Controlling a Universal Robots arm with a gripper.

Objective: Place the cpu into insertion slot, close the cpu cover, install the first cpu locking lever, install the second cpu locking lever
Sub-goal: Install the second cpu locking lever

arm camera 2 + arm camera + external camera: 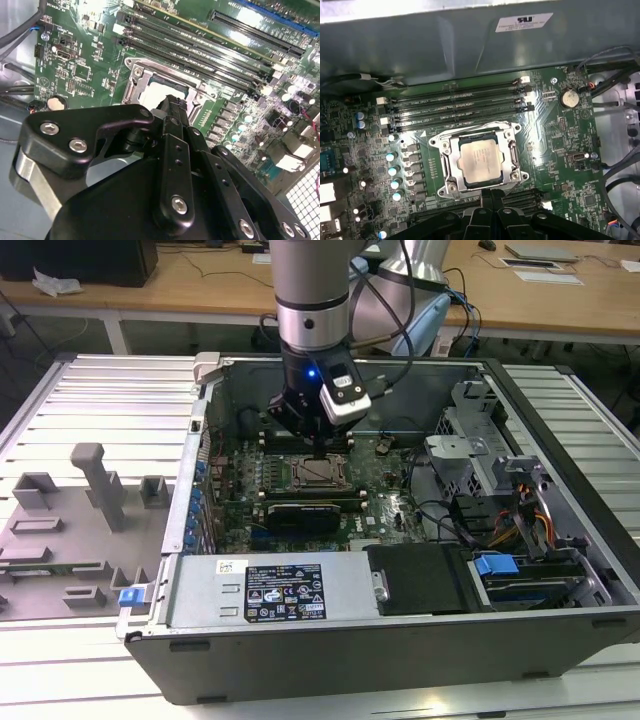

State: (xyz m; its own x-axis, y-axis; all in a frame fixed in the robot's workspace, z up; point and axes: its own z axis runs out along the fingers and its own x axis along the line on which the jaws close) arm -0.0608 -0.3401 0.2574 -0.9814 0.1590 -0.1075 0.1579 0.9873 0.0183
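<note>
- Exterior view: the arm hangs straight down into the open PC case (400, 570), which lies on its side on a ribbed worktop (90, 400). The hand (318, 448) sits just above the slot (318, 473), right at its 12 o'clock edge, about mid-board. My guess is the straight-down pose is for working on the socket from above. There's a grey fixture block (90, 490) off at 9 o'clock from the case, right up against it, and a black card (305, 512) lies just beside the slot at 6 o'clock.
- Second wrist view: mostly the hand's black linkage (172, 165) up close, fingers drawn together into one narrow tip (172, 102), nothing between them that I can see, so closed and empty. The tip sits over the edge of the slot (150, 90), covering part of it. RAM slots (200, 50) run diagonally just beyond. You get the finger pose here; how things sit in the socket is hard to judge.
- First wrist view: this one fills that in. The cpu (481, 156) lies flat in the slot, silver top up, with the cover (507, 160) framing it, apparently down. I can't tell whether either lever is latched. The fingertips (492, 196) poke in at 6 o'clock of the socket, touching or nearly touching the frame. The coin battery (569, 97) sits at 2 o'clock.
</note>
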